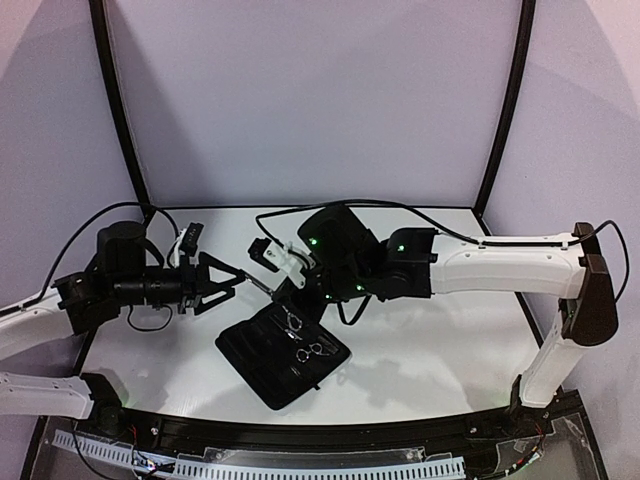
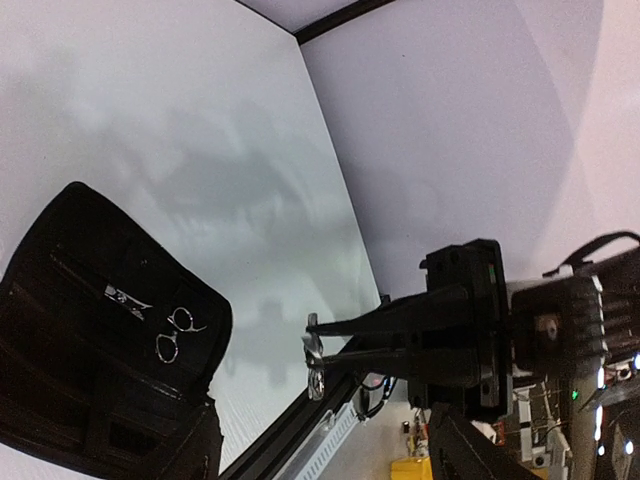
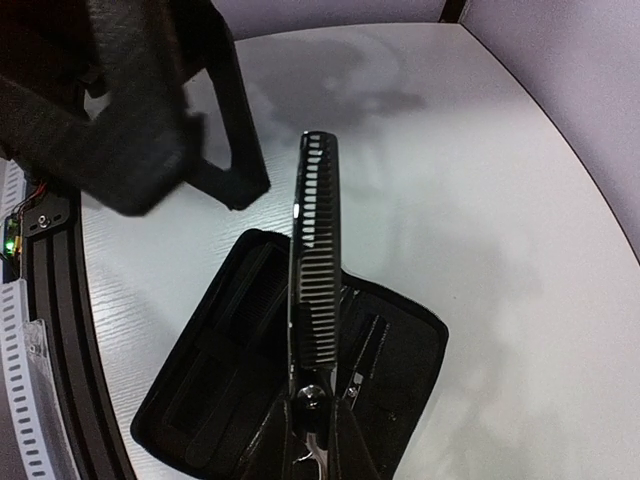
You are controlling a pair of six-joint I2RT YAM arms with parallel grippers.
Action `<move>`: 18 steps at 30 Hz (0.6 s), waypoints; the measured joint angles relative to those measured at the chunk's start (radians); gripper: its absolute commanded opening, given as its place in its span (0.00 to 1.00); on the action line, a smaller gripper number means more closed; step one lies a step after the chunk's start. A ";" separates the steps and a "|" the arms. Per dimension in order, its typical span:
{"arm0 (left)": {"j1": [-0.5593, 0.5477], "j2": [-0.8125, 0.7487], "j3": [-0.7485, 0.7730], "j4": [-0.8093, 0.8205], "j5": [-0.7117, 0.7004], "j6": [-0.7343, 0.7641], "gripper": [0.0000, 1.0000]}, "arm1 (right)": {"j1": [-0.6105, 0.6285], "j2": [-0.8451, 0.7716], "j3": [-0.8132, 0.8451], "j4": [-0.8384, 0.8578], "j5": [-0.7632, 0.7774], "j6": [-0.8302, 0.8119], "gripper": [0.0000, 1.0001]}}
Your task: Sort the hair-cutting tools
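My right gripper (image 1: 298, 286) (image 3: 312, 402) is shut on the pivot of silver thinning scissors (image 3: 318, 250) with a toothed blade. It holds them above the open black case (image 1: 252, 368) (image 3: 200, 400) with the blade pointing at my left gripper (image 1: 238, 280) (image 2: 315, 345). The left fingers are wide apart and empty. A second pair of scissors (image 1: 305, 340) (image 2: 172, 333) (image 3: 358, 365) and a black comb (image 3: 256, 306) lie in the case. The other comb is not made out.
The left gripper's blurred body (image 3: 150, 100) fills the upper left of the right wrist view. The table's black front rail (image 1: 300, 432) (image 2: 290, 440) runs just beyond the case. Black cables (image 1: 140, 215) loop behind the left arm. Curved walls enclose the table.
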 measured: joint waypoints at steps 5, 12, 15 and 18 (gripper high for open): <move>-0.006 0.047 0.000 0.034 0.010 -0.011 0.57 | 0.012 0.000 0.007 -0.007 -0.017 -0.016 0.00; -0.017 0.090 0.000 0.093 0.021 -0.027 0.15 | 0.026 0.000 0.015 -0.010 -0.027 -0.032 0.00; -0.026 0.105 0.000 0.116 0.028 -0.029 0.02 | 0.026 0.000 0.018 -0.012 -0.027 -0.039 0.00; -0.031 0.118 0.000 0.122 0.023 -0.030 0.01 | 0.027 0.000 0.022 -0.025 -0.019 -0.043 0.00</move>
